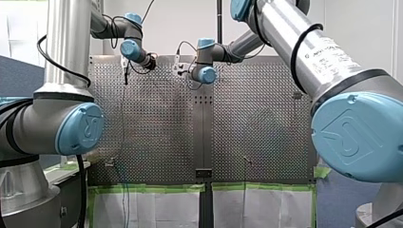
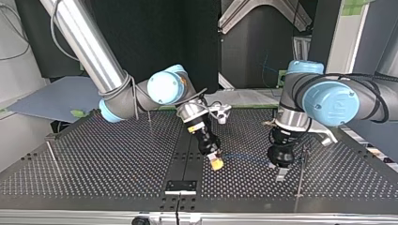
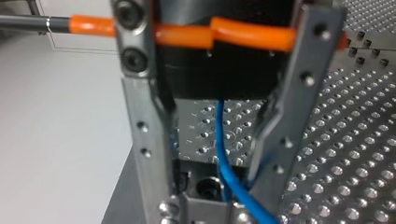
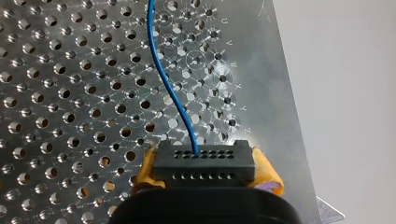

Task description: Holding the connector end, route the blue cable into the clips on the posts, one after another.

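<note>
Yellow pads [image 4: 267, 173] of the right gripper [image 4: 204, 169] are closed tight on the black connector [image 4: 204, 161]. Out of the connector comes the blue cable [image 4: 163, 79]. It bends away over the metal table [image 4: 56, 93], which is full of little holes. In the top view the cable goes across to the left gripper [image 2: 280, 174] and passes into it. That gripper is not squeezing the cable, just loose around it. A thin post [image 2: 300, 171] stands just beside the left gripper.

Two arms [image 2: 108, 70] — one blue cable [image 4: 168, 84], one black connector [image 4: 203, 163].
</note>
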